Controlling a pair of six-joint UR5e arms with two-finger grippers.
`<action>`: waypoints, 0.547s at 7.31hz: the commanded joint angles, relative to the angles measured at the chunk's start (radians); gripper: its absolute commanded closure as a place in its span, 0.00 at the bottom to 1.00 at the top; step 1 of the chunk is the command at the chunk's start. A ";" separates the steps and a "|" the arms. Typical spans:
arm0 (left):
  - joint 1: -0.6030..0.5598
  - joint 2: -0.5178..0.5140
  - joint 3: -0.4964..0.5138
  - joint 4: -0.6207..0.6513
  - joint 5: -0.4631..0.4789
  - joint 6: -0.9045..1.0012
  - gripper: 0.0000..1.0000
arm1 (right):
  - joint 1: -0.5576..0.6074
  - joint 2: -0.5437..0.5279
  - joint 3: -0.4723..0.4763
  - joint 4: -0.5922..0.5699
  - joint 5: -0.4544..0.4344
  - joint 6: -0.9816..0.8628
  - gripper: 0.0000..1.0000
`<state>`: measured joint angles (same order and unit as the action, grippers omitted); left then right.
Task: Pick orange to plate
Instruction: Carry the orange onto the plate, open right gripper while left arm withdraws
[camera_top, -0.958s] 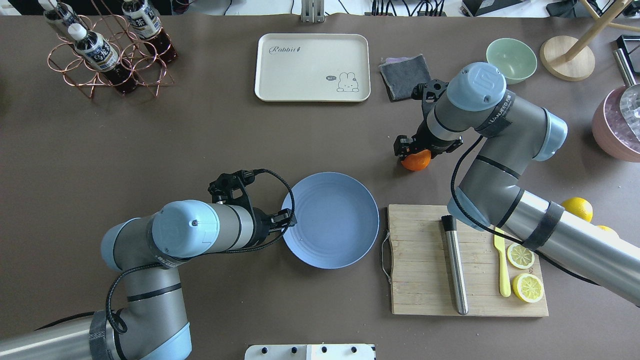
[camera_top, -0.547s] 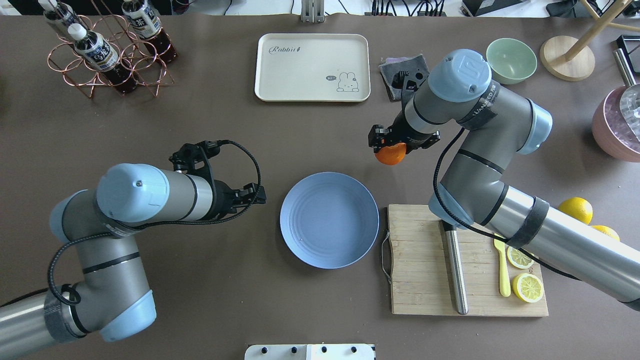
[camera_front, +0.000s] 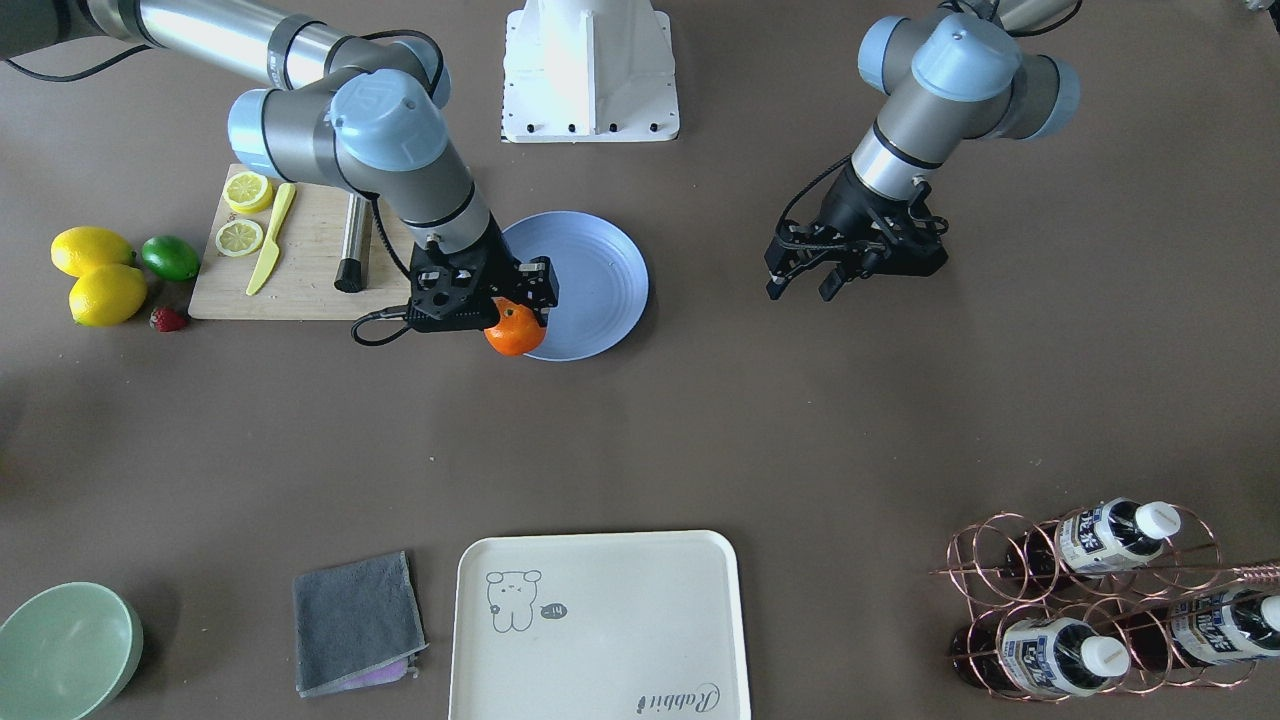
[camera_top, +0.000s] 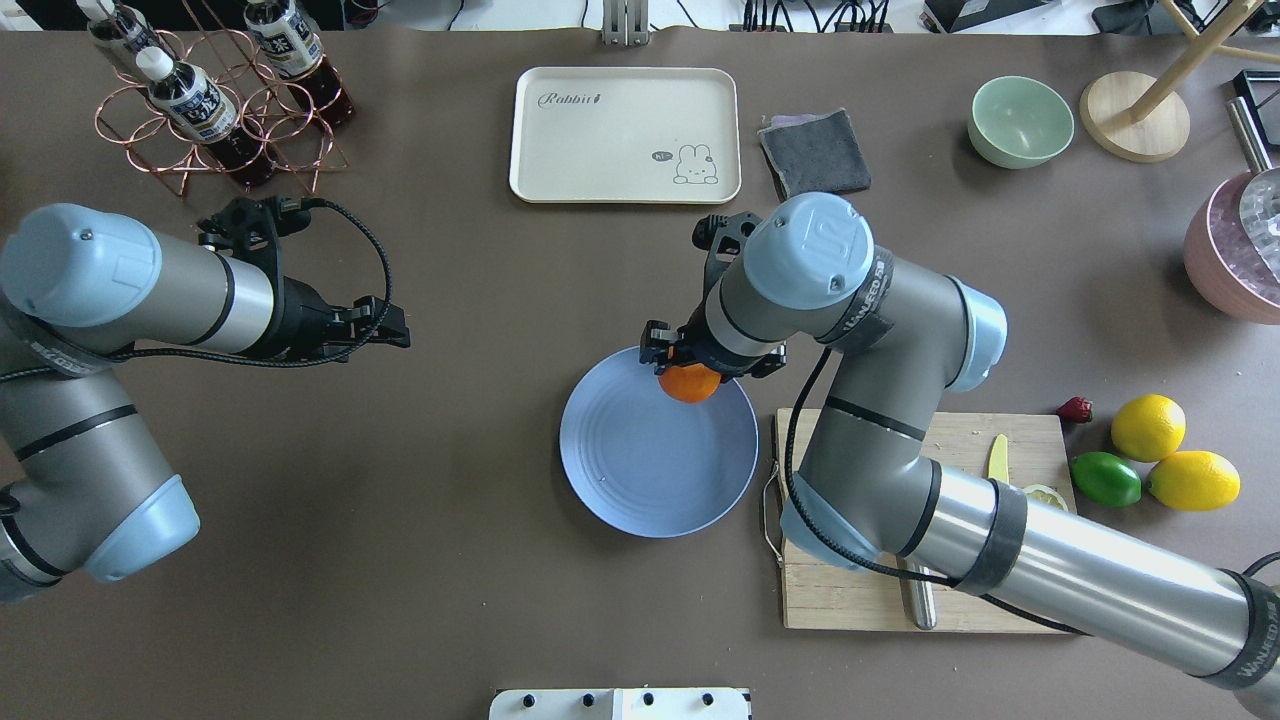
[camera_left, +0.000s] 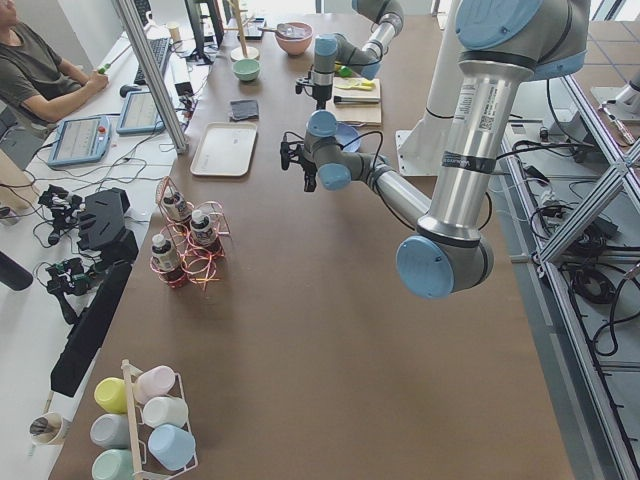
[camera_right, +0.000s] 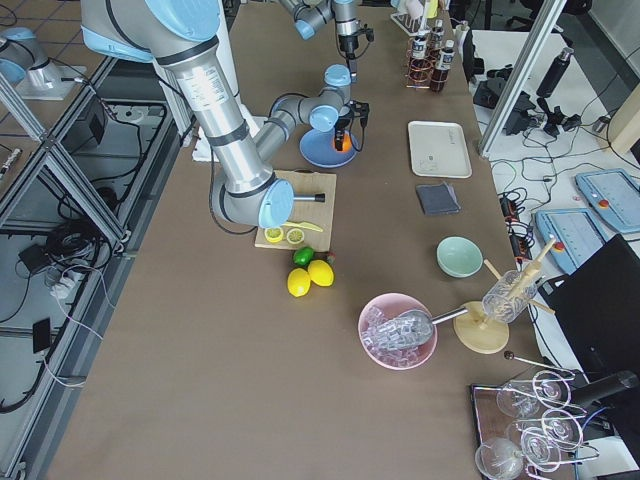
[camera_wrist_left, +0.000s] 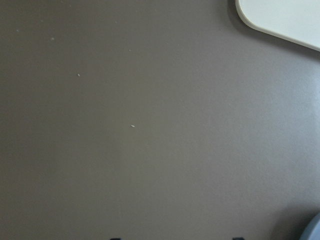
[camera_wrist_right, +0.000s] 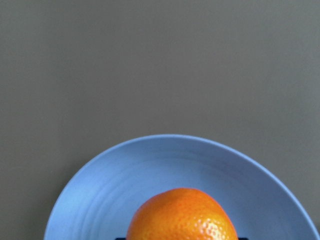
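Observation:
The bright orange (camera_top: 690, 384) sits between the fingers of my right gripper (camera_top: 702, 368), which is shut on it. It hangs over the far part of the light-blue plate (camera_top: 640, 470), just inside the rim. The front-facing view shows the orange (camera_front: 515, 333) at the edge of the plate (camera_front: 600, 265), under the right gripper (camera_front: 508, 315). In the right wrist view the orange (camera_wrist_right: 182, 216) fills the bottom, with the plate (camera_wrist_right: 115, 175) beneath it. I cannot tell whether fruit and plate touch. My left gripper (camera_top: 390, 325) is open and holds nothing, well left of the plate.
A cutting board (camera_top: 860, 600) with a metal rod lies right of the plate, partly under my right arm. Lemons (camera_top: 1148, 427), a lime (camera_top: 1105, 478) and a strawberry (camera_top: 1075, 408) lie further right. At the back are a cream tray (camera_top: 625, 135), grey cloth (camera_top: 815, 152), green bowl (camera_top: 1020, 120) and bottle rack (camera_top: 215, 100).
My right gripper has carried the orange leftward and nearer, from the open table to above the plate's far rim. The left arm has drawn back to the left, away from the plate.

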<state>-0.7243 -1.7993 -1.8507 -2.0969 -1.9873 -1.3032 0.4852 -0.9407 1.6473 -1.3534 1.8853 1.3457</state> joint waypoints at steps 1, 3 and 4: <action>-0.018 0.012 -0.001 0.000 -0.010 0.028 0.18 | -0.078 0.008 -0.007 -0.006 -0.038 0.039 1.00; -0.018 0.012 -0.002 0.000 -0.008 0.025 0.17 | -0.096 0.003 -0.011 -0.004 -0.054 0.038 1.00; -0.018 0.012 -0.002 0.000 -0.007 0.025 0.17 | -0.096 0.006 -0.009 -0.004 -0.054 0.039 0.27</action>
<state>-0.7420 -1.7875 -1.8527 -2.0970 -1.9955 -1.2778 0.3948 -0.9355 1.6390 -1.3580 1.8341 1.3835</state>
